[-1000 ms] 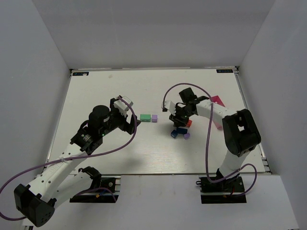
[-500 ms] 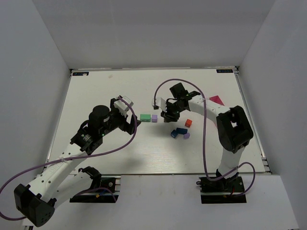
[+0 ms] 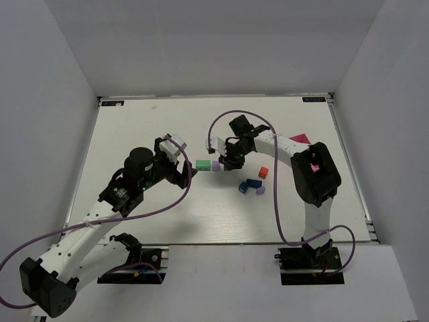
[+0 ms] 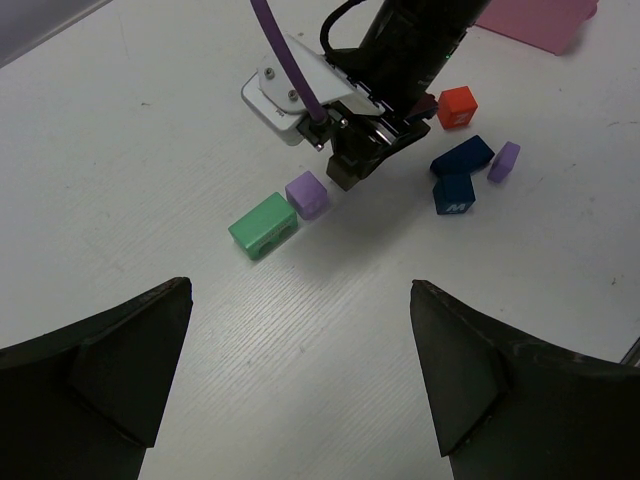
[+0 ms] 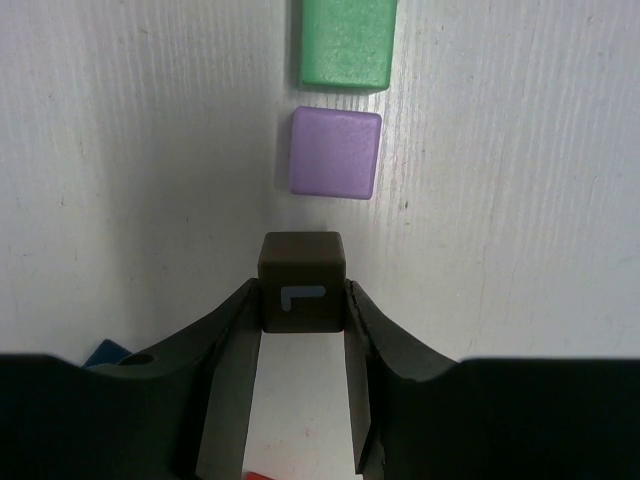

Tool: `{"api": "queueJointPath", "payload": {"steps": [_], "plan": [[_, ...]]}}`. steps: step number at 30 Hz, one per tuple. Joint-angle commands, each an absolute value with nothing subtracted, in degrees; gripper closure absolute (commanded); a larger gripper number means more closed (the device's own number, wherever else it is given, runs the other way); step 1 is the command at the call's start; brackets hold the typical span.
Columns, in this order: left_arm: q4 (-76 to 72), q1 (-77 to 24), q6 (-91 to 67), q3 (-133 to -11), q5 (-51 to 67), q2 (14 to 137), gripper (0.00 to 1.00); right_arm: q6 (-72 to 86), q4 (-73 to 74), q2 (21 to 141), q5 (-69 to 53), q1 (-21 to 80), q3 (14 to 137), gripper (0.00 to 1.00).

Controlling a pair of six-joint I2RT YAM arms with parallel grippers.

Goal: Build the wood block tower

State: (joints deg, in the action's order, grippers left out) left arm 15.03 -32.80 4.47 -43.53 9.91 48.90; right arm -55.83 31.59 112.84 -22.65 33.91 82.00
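My right gripper (image 5: 302, 290) is shut on a dark brown cube (image 5: 301, 281) with a pale L mark, held just short of a purple cube (image 5: 336, 152) and a green bar (image 5: 347, 42) that lie in a row. In the top view the right gripper (image 3: 230, 159) is beside the purple cube (image 3: 216, 166) and green bar (image 3: 202, 164). A red cube (image 3: 263, 172), two dark blue blocks (image 3: 249, 184) and a small purple block (image 3: 261, 190) lie loose to the right. My left gripper (image 4: 300, 370) is open and empty above bare table.
A pink tray (image 3: 301, 140) lies at the back right, behind the right arm; it also shows in the left wrist view (image 4: 530, 20). White walls enclose the table (image 3: 147, 127) on three sides.
My right gripper has carried the dark brown cube left, away from the loose blocks, to beside the purple cube. The left arm has not moved.
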Motion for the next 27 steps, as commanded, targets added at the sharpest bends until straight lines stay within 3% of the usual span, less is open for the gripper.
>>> {"api": "queueJointPath", "payload": {"steps": [1,21,25,27], "plan": [[15.47,-32.61,4.31,-43.68,10.9,48.52,0.0,-56.78,32.34,114.34,-23.03,34.54,84.55,0.74],[15.47,-32.61,4.83,-43.68,11.43,48.52,0.0,-56.16,32.26,118.39,-21.8,35.24,87.36,0.7],[15.47,-32.61,4.83,-43.68,11.43,48.52,0.0,-56.07,32.25,118.48,-21.27,35.15,87.36,0.67],[15.47,-32.61,4.83,-43.68,11.43,48.52,0.0,-56.07,32.26,118.48,-21.27,35.07,87.36,0.59]]}}
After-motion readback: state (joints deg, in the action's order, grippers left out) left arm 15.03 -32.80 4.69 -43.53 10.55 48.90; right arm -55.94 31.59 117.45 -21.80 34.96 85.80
